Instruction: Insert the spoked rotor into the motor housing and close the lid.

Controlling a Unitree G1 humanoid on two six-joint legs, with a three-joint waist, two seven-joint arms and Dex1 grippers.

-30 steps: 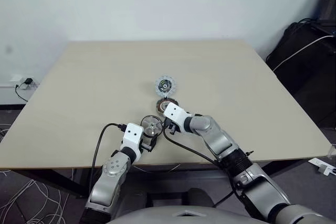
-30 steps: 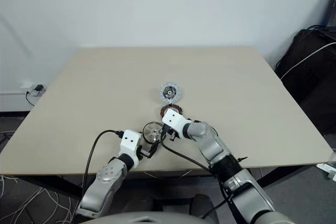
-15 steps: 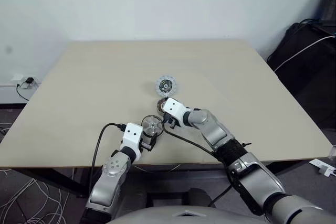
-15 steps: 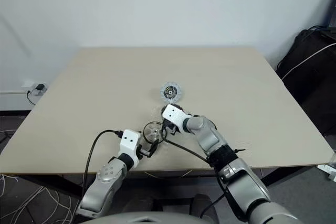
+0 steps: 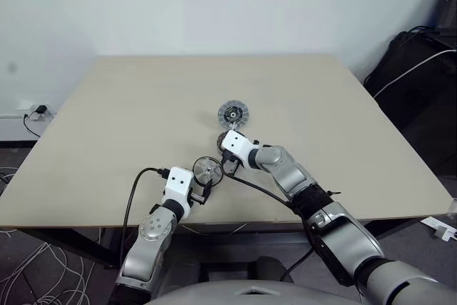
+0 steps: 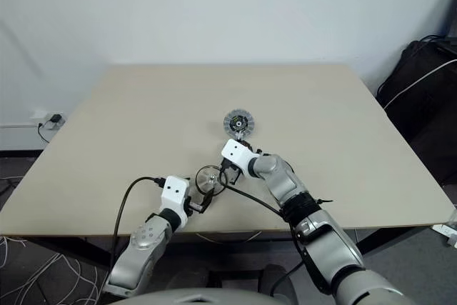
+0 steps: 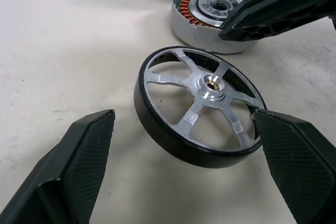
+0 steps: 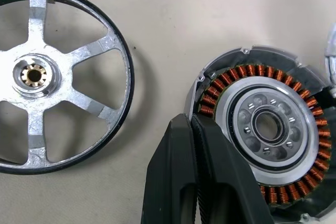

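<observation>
The spoked rotor (image 7: 202, 106), a dark rim with silver spokes, lies on the table between the wide-apart fingers of my open left gripper (image 7: 184, 116). One pad (image 7: 294, 161) is at its rim and the other stands clear. Just beyond sits the motor housing (image 8: 268, 129), a grey shell with copper coils. My right gripper (image 8: 194, 124) is shut with nothing in it, its tips at the housing's rim on the rotor's side. In the head views that hand covers most of the housing. The lid (image 5: 232, 113) lies flat a little farther back on the table (image 5: 128, 105).
The parts sit near the table's front edge (image 5: 235, 225). A black cable (image 5: 136, 198) loops from my left wrist over that edge. Dark bags and cords (image 5: 418, 83) stand on the floor to the right, and loose wires (image 5: 28, 269) lie on the left.
My right gripper has moved forward toward the housing and shut. The lid has shifted slightly back and to the right. The left gripper and the rotor have stayed where they were.
</observation>
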